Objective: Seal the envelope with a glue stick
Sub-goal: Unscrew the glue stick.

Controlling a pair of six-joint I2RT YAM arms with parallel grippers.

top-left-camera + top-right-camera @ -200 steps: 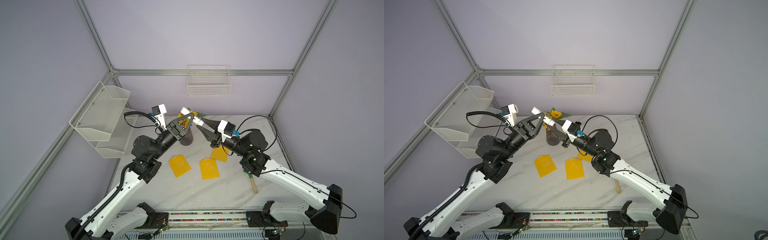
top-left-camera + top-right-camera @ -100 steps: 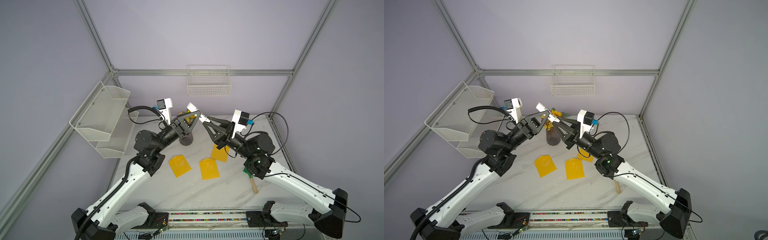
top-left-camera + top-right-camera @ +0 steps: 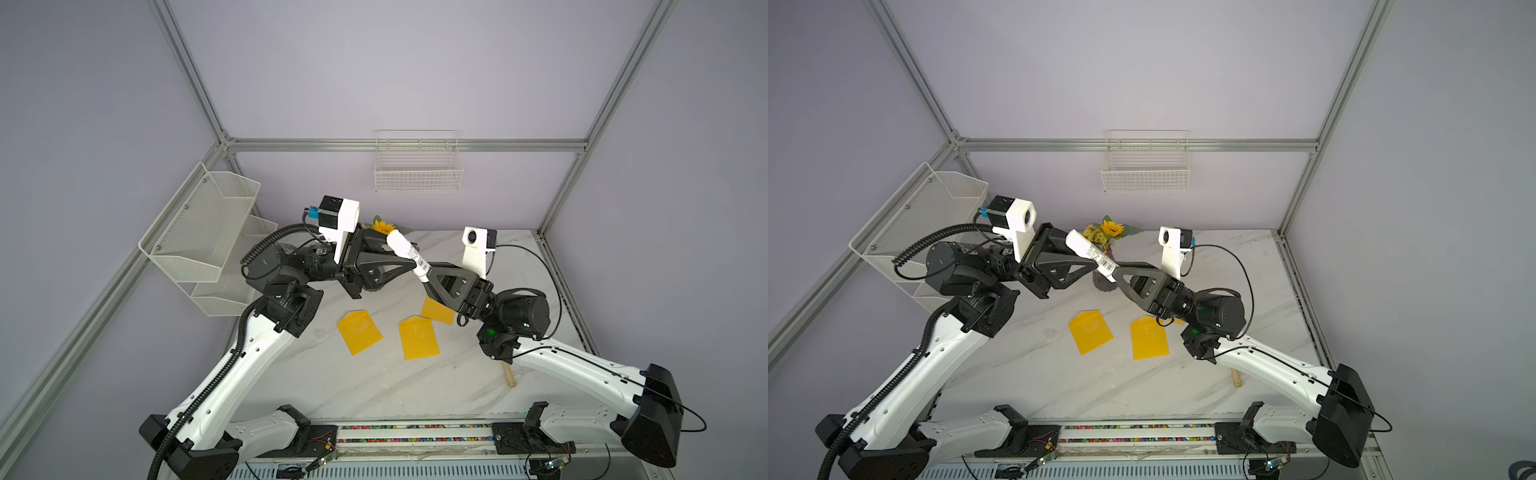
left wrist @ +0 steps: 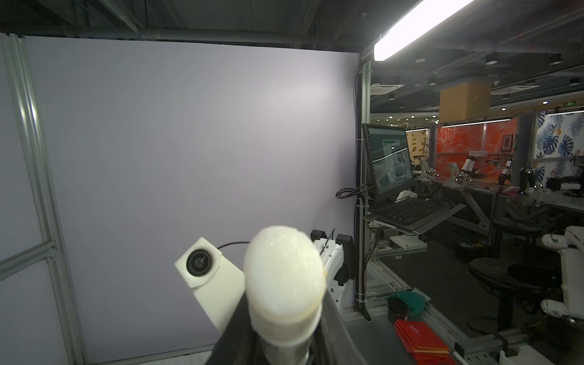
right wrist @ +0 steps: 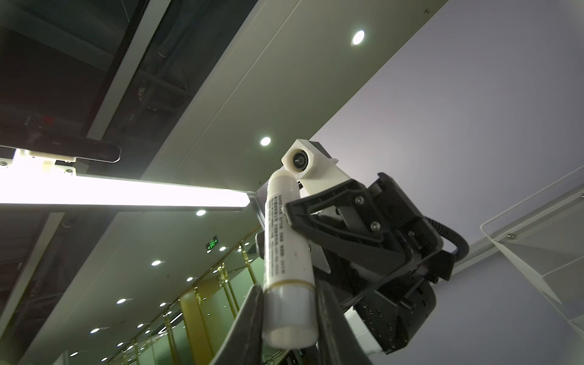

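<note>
Black fingers of the left gripper [image 3: 401, 253] are pressing on the body of the glue stick [image 3: 1091, 254], just below its rounded end. The right gripper [image 3: 428, 277] is clamping the other end of the same stick, with its jaws narrow around it. The stick is hanging tilted in the air between both arms, well above the marble table [image 3: 374, 386]. On that table, three yellow envelopes [image 3: 359, 331] are lying flat, apart from the stick; one is partly hiding behind the right gripper. A sunflower [image 3: 383, 227] is standing behind, near the back wall.
</note>
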